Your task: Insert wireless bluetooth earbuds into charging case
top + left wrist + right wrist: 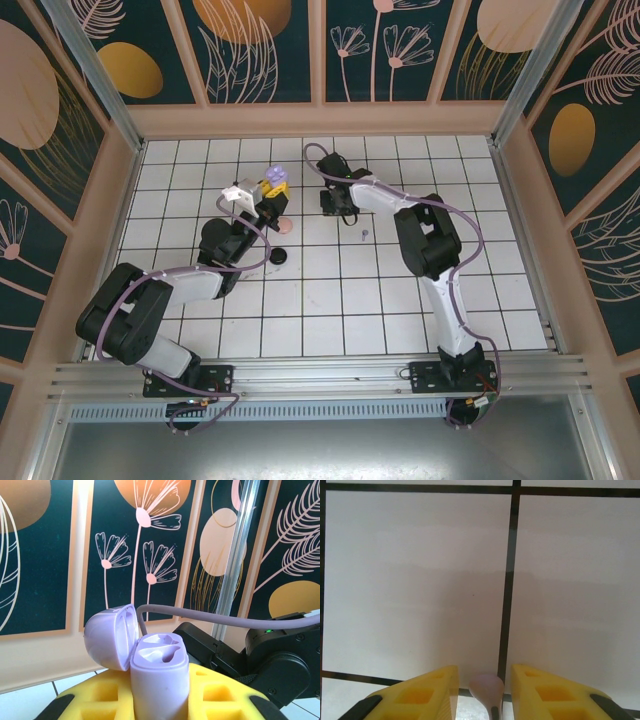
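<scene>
Earbud (pixel 487 690), white gridded tabletop (pixel 420 580), floral wall panels (pixel 260 50)

**Bright, Even Light, Soft Close Up**

Lit evenly from overhead in the top view; short soft shadows on the white tiled table (pixel 330 310). Left wrist view: glare streak down the metal post (pixel 239 555) at 1 o'clock, lilac case (pixel 160 675) slightly soft at 6. Right wrist view: broad grey shadow across the centre, yellow fingers (pixel 420 697) and pale earbud (pixel 487 689) blurred at 6 o'clock.
</scene>
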